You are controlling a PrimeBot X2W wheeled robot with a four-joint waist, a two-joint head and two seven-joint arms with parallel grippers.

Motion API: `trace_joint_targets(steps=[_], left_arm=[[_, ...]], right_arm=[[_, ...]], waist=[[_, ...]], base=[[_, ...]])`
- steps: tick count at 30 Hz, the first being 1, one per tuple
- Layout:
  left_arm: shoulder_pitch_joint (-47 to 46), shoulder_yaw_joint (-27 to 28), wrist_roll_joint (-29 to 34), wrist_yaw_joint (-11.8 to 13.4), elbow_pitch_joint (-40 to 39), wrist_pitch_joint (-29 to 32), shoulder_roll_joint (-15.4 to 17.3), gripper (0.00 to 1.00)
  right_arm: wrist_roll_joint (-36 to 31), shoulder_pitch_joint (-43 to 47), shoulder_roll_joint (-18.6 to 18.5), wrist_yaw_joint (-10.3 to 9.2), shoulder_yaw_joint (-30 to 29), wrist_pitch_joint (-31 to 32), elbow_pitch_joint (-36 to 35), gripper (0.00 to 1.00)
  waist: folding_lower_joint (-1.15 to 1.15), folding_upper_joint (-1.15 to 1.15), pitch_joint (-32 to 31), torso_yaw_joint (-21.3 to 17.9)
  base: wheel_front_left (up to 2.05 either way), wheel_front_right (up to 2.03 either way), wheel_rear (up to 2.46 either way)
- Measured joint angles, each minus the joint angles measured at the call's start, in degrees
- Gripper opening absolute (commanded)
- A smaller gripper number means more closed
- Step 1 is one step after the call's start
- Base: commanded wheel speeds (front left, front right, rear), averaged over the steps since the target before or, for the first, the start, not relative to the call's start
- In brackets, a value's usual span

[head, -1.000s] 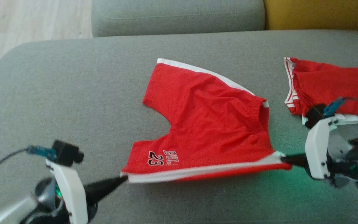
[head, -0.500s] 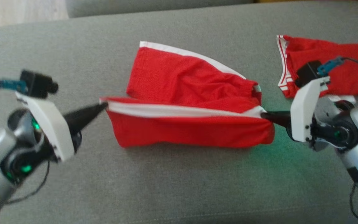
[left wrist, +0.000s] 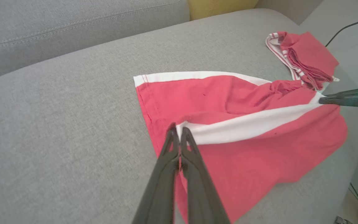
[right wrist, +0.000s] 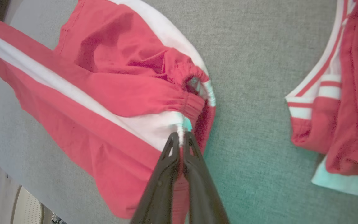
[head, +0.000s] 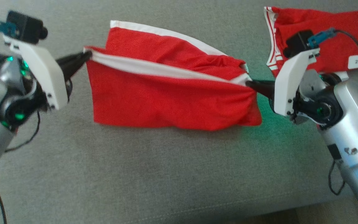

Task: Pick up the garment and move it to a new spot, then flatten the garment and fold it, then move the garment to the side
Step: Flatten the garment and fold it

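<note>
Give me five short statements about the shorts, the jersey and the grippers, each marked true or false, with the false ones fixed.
1. The left gripper and the right gripper are both shut on the shorts. True.
2. The shorts lie flat and untouched. False: one white-banded edge is raised between the grippers and the red cloth hangs from it.
3. The jersey lies on the robot's left. False: it lies on the right, past the right gripper.
4. The jersey and the shorts are apart. True: grey cushion shows between them.
5. The clothes are on a wooden table. False: they are on a grey sofa.
</note>
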Motion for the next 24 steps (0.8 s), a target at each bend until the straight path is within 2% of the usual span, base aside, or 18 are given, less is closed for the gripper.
trace_joint_targets(steps=[14, 24], left_arm=[[-12.2, -2.4, 5.7, -0.5, 12.7, -1.8, -4.5, 0.0], [-16.8, -5.5, 6.7, -0.5, 18.5, -6.8, -6.7, 0.0]], right_arm=[[-1.4, -5.6, 3.6, 0.0, -0.1, -6.7, 4.5, 0.0], [-1.9, -9.1, 5.5, 0.0, 0.1, -12.1, 7.8, 0.0]], waist=[[0.0, 0.0, 5.2, -3.0], [0.0, 0.0, 7.8, -4.0]], base=[[0.0, 0.0, 0.0], [0.0, 0.0, 0.0]])
